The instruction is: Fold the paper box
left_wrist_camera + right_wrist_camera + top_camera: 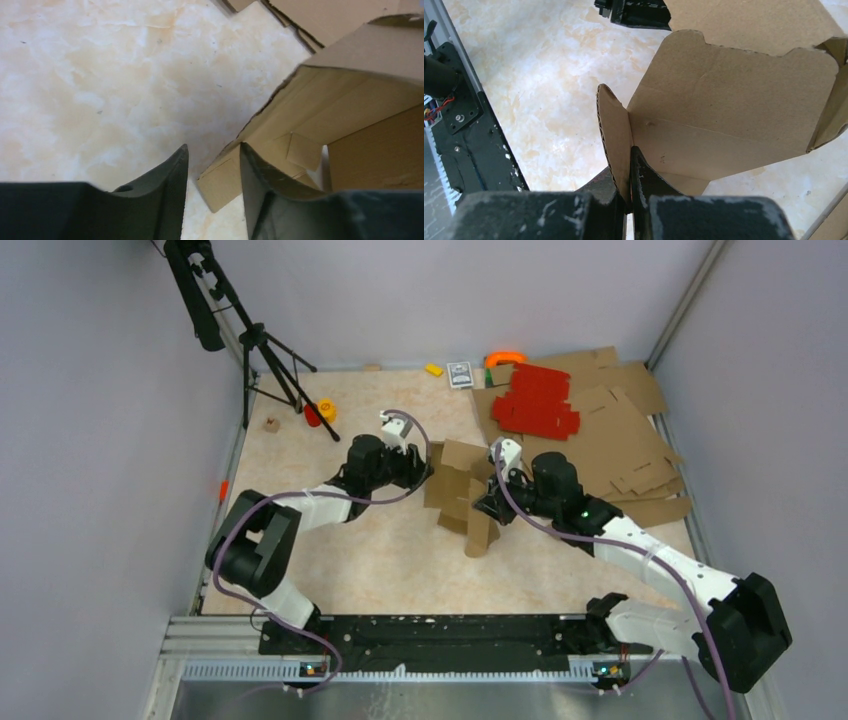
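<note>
So the paper box (462, 498) sits half-folded mid-counter (380, 560), between both arms. Right jaws are pinching one upright flap (616, 135) tight. Left jaws are spread, a box corner poking between them, not gripped.

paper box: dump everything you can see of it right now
The paper box is plain brown corrugated cardboard, unprinted, half folded: creased panels stand up off the table, inside open, flaps loose. It sits mid-table. The right gripper is shut on one round-cornered flap; a lower corner lies inside the open left gripper, unclamped.
</note>
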Motion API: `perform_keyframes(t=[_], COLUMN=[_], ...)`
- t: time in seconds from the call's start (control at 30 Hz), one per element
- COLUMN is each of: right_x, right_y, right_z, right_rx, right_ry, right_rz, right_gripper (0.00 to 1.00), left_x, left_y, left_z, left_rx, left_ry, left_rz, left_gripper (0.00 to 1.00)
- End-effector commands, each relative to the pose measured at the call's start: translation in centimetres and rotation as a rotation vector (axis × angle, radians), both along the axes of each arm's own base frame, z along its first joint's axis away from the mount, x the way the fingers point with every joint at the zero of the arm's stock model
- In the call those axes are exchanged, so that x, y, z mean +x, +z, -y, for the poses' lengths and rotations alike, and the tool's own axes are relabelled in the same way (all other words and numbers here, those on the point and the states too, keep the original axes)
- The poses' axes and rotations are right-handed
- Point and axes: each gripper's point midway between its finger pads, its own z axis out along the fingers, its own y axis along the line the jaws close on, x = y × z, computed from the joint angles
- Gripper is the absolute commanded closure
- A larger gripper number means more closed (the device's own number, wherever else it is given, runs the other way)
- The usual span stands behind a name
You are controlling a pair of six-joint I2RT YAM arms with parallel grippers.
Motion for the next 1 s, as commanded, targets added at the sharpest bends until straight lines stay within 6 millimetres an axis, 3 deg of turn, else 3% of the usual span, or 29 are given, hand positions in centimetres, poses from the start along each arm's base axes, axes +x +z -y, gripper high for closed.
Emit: perform_keyframes(t=[0.0, 0.07, 0.13, 0.5, 0.77, 0.97], right_x=[-0.3, -0.3, -0.5, -0.7, -0.3, -0.3], right_y=[1.5, 1.7, 1.8, 2.4, 1.3, 1.1], right_z=[-0.8, -1.0, -1.2, -2.7, -2.1, -2.0], right_rx=[0.027, 0.038, 0.049, 0.115, 0.048, 0.050], right_ry=[0.036, 0.041, 0.052, 0.098, 0.070, 0.072], right_rz=[0.009, 0.009, 0.004, -0.014, -0.013, 0.003], right_gripper=[1.00, 1.00, 1.00, 1.00, 1.00, 1.00], left_x=[0.8, 0.6, 0.2, -2.3, -3.4, -4.2], left_y=[2.5, 2.5, 2.7, 5.2, 6.6, 6.6], left_z=[2.1, 2.3, 2.4, 5.0, 6.1, 6.8], left_rx=[-0.079, -0.090, -0.093, -0.152, -0.195, -0.265], left_ry=[-0.085, -0.084, -0.076, -0.009, -0.086, -0.117], left_rz=[0.077, 0.061, 0.060, 0.005, -0.058, -0.120], left_gripper=[0.73, 0.91, 1.00, 1.00, 1.00, 1.00])
